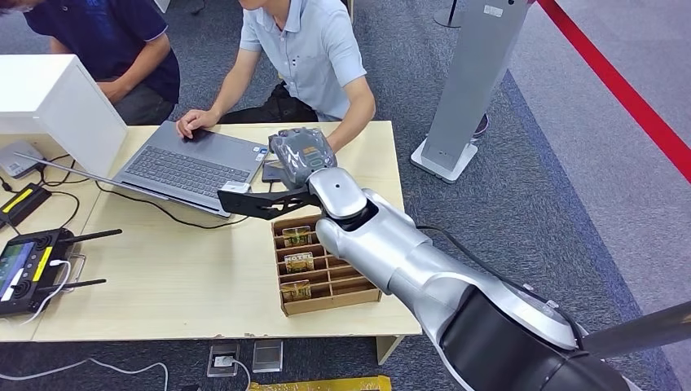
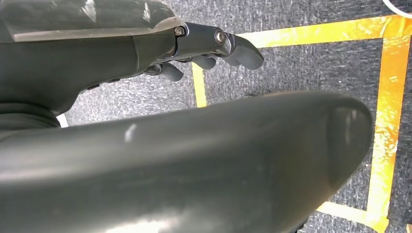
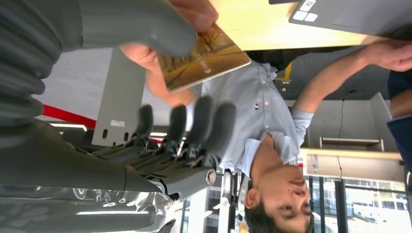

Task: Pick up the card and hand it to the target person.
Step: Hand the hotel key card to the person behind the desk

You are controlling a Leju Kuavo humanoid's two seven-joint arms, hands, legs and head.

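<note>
Card (image 3: 204, 58) against right hand (image 3: 160, 87) thumb, person's fingers (image 3: 194, 12) gripping it; robot's fingers spread apart.

The robot's right arm (image 1: 407, 261) is glossy silver with a rounded wrist joint and a black shoulder shell trailing a thin black cable, its right hand (image 1: 300, 155) wrapped in clear film over grey ribbing, and its left hand (image 2: 204, 48) is dark grey with visible silver screws.
</note>
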